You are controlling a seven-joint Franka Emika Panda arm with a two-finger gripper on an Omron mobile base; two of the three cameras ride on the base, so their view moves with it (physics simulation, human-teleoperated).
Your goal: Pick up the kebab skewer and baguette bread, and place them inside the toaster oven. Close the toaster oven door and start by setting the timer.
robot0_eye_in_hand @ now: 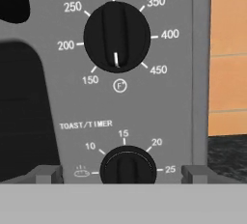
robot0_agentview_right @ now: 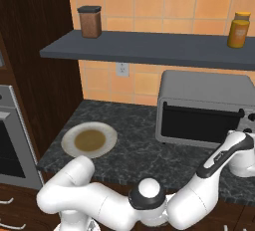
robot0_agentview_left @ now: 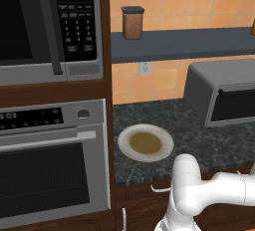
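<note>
Facing two dials [robot0_eye_in_hand: 117, 36] (one toaster oven [robot0_agentview_right: 203, 106], door shut).

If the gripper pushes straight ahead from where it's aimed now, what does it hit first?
Most likely the toast/timer knob, low on the toaster oven control panel: it sits centred between the open gripper fingertips. Remaining gap is unclear.

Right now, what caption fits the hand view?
Open pincer lined up on the toaster oven's timer knob.

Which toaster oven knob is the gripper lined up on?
The toast/timer knob, the lower one, sits between the open gripper's fingertips. The temperature knob is farther up the panel.
</note>
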